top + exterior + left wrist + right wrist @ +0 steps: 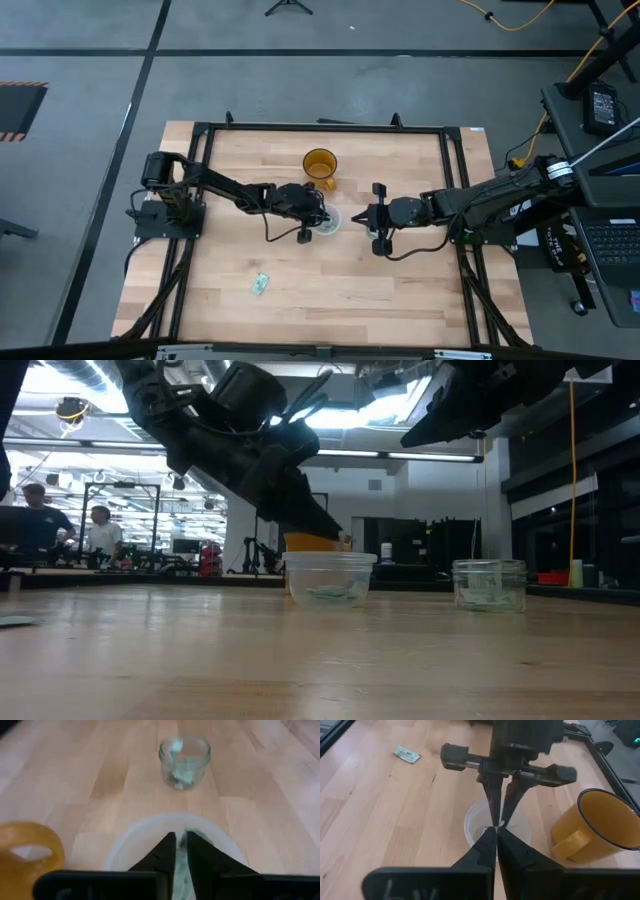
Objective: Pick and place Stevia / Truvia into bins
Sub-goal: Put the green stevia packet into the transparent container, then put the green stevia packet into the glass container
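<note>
A clear plastic cup (327, 222) stands mid-table with packets on its bottom (330, 593). My left gripper (499, 823) hangs just above its rim, fingers together, and I see no packet between them; it also shows in its own wrist view (181, 847). A small glass-like jar (490, 584) holding packets (183, 772) stands just right of the cup, under my right gripper (378, 222), which is shut and empty (496, 834). One green-and-white packet (261, 284) lies flat on the table toward the near left; it also shows in the right wrist view (407, 754).
An amber handled cup (320, 165) stands just beyond the clear cup, close to both grippers; it also shows in the right wrist view (600, 827). A black frame (320, 128) runs around the wooden table. People stand far back in the room (95, 530).
</note>
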### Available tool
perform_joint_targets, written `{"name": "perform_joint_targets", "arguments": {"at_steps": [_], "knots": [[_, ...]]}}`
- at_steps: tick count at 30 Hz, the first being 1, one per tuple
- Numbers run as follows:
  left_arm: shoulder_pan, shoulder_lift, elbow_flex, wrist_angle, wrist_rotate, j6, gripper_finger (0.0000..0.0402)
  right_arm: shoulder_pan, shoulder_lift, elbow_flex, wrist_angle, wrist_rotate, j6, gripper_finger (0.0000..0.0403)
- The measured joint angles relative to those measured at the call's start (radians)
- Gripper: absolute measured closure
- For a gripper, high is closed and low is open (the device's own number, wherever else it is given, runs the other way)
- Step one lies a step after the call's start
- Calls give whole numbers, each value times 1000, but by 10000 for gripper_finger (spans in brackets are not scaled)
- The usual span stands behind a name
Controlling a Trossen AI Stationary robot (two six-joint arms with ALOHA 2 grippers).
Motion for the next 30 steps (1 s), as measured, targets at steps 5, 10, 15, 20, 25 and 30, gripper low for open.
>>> {"name": "perform_joint_targets", "arguments": {"at_steps": [5,10,15,20,25,30], "knots": [[-1,0,1,0,-7,-6,319,0,0,0,-6,0,0,384],[-28,-32,0,-10,-4,-39,292,0,0,0,-8,-1,0,384],[-70,-147,1,-161,-11,-1,290,0,0,0,-17,-1,3,384],[-131,-298,1,-362,-90,-52,296,0,7,0,-16,-1,5,384],[-229,-421,1,-511,-196,-81,294,0,16,0,-17,-1,4,384],[-366,-494,1,-589,-359,-171,286,0,16,0,-16,-1,6,384]]}}
